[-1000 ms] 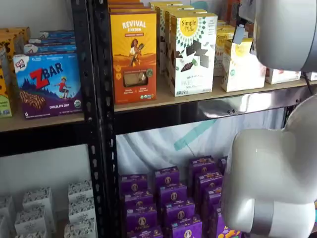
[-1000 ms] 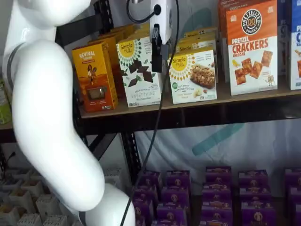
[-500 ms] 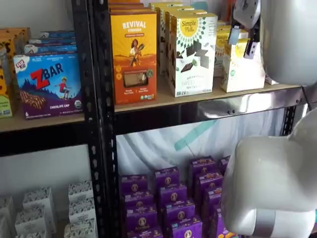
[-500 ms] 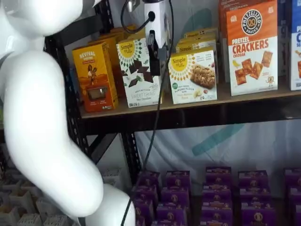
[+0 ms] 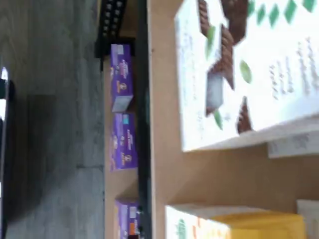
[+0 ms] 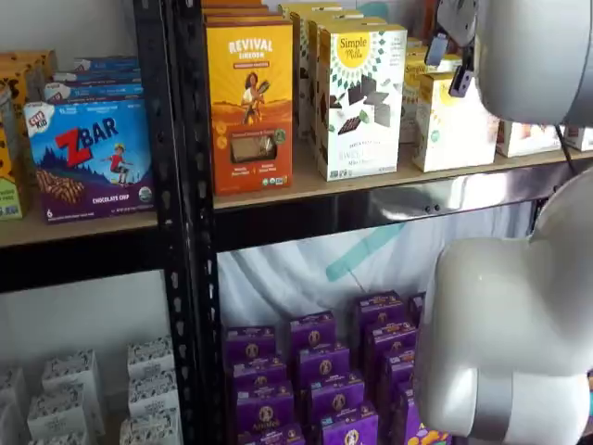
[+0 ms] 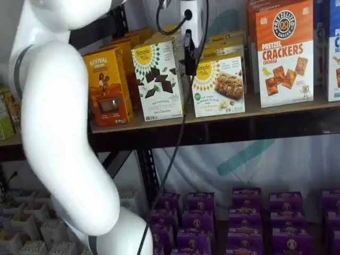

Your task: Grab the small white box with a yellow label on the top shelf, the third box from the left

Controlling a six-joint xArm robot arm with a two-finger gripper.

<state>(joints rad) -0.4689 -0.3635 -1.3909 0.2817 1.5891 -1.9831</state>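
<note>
The small white box with its round yellow label stands on the top shelf, to the right of the taller Simple Mills box; it also shows in a shelf view. My gripper hangs in front of the small box's upper left corner, and a gap shows between its two dark fingers. In a shelf view it shows side-on over the gap between the two boxes, holding nothing. The wrist view shows the tall box, the small box's yellow side and the shelf board.
An orange Revival box stands left of the tall box, and a Pretzel Crackers box stands right of the small one. Purple boxes fill the lower shelf. A Zbar box sits on the left rack. My white arm fills the foreground.
My gripper has shifted right, from in front of the tall Simple Mills box to the left edge of the small white box. The arm has swung with it.
</note>
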